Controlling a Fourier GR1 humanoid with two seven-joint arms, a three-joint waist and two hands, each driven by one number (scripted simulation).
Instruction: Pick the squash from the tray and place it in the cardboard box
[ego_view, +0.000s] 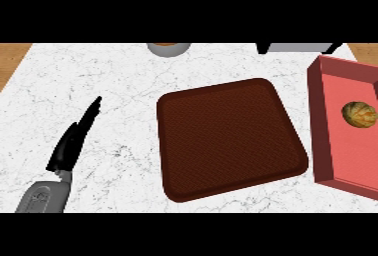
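Squash (359, 114) is found inside the box (328, 125), right of the tray (225, 140); placement judged done. Left hand (74, 142) is held straight, empty.

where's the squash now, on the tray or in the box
In the box: the squash lies on the floor of the red box, and the brown tray holds nothing.

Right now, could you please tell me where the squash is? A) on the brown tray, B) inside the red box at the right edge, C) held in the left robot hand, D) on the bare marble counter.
B: the squash lies inside the red box at the view's right, the brown tray holds nothing, and the left robot hand rests open at the lower left, apart from both.
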